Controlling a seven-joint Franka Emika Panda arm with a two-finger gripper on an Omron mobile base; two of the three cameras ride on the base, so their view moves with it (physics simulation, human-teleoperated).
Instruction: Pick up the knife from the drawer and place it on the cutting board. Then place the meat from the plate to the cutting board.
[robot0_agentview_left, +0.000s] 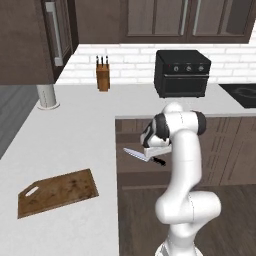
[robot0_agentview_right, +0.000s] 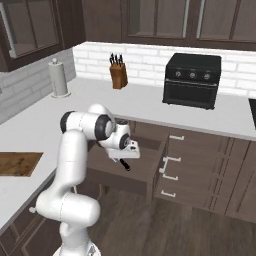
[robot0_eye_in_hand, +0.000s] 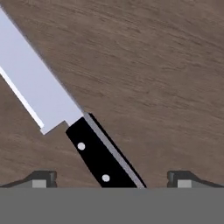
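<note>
The knife (robot0_agentview_left: 141, 155) lies flat in the open drawer (robot0_agentview_left: 142, 179), its silver blade pointing left and its black handle (robot0_agentview_right: 124, 165) under my hand. My gripper (robot0_agentview_left: 157, 151) hangs just above the handle, open, with nothing gripped between its fingers. In the hand view the knife (robot0_eye_in_hand: 61, 109) runs diagonally over the drawer's wooden bottom (robot0_eye_in_hand: 153, 65), and its handle (robot0_eye_in_hand: 98, 159) sits between the two spread fingertips (robot0_eye_in_hand: 41, 178). The cutting board (robot0_agentview_left: 57, 192) rests on the white counter to the left, also seen as the cutting board (robot0_agentview_right: 17, 164). The plate and the meat are out of view.
At the back of the counter stand a knife block (robot0_agentview_left: 103, 75), a black toaster oven (robot0_agentview_left: 182, 74) and a paper towel roll (robot0_agentview_left: 47, 95). A cooktop (robot0_agentview_left: 242, 94) lies at the right. More closed drawers with pale handles (robot0_agentview_right: 172, 160) sit beside the open one.
</note>
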